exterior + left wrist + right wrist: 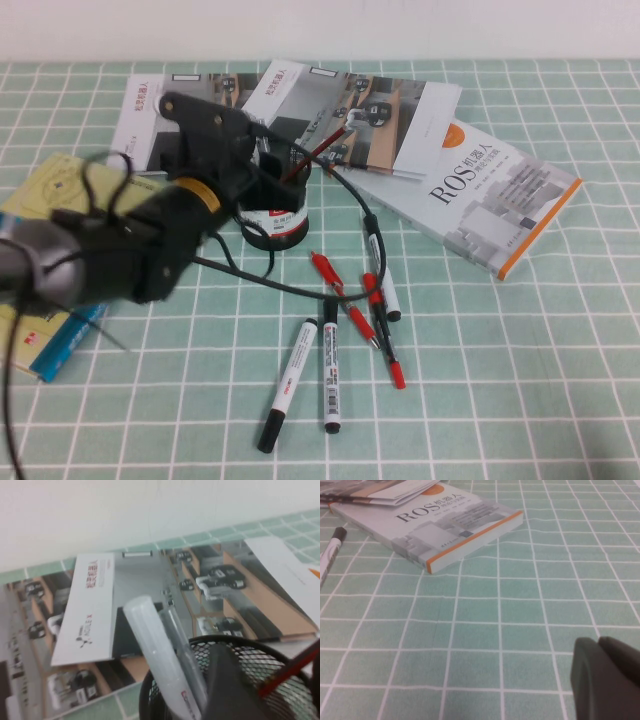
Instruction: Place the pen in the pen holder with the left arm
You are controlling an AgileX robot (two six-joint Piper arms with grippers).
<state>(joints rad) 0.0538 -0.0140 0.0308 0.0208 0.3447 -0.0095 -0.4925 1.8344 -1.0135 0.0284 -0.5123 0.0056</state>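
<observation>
The black wire-mesh pen holder (283, 222) with a red-and-white label stands on the table in front of the booklets. My left gripper (256, 162) hovers over its rim. In the left wrist view the slim grey translucent pen (178, 641) stands in the holder (165, 670), leaning on the rim beside a thicker white tube (152, 652). It is outside the gap between my dark fingers (225, 685), which stand apart over the cup, holding nothing. A red pen (322, 148) also sticks out of the holder. My right gripper (602, 680) is shut and empty, low over bare tablecloth.
Three white black-capped markers (310, 380) and several red pens (375, 320) lie in front of the holder, and a black cable hangs from my left arm. A thick ROS book (490, 195) lies to the right, open booklets (330, 105) behind, and a yellow book (45, 200) on the left.
</observation>
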